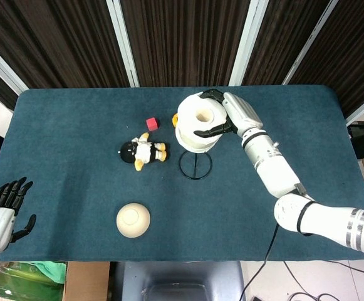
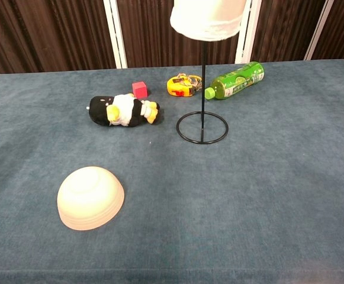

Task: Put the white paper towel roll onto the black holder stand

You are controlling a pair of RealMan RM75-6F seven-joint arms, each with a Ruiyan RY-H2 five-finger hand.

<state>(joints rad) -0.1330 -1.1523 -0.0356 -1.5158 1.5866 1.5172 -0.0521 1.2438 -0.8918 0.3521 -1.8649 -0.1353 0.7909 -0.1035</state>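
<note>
Right hand [image 1: 228,116] grasps the paper towel roll [image 1: 198,122], apparently hiding the stand [image 2: 202,121] pole's top.

Blue-felt desk [image 2: 290,195] carrying: black holder stand [image 2: 202,127] near centre, green bottle [image 2: 234,80] and yellow tape measure [image 2: 182,85] at its 12 o'clock, red cube [image 2: 139,89] and penguin plush [image 2: 122,110] toward 9–10 o'clock, overturned cream bowl [image 2: 91,197] at 7 o'clock.
</note>
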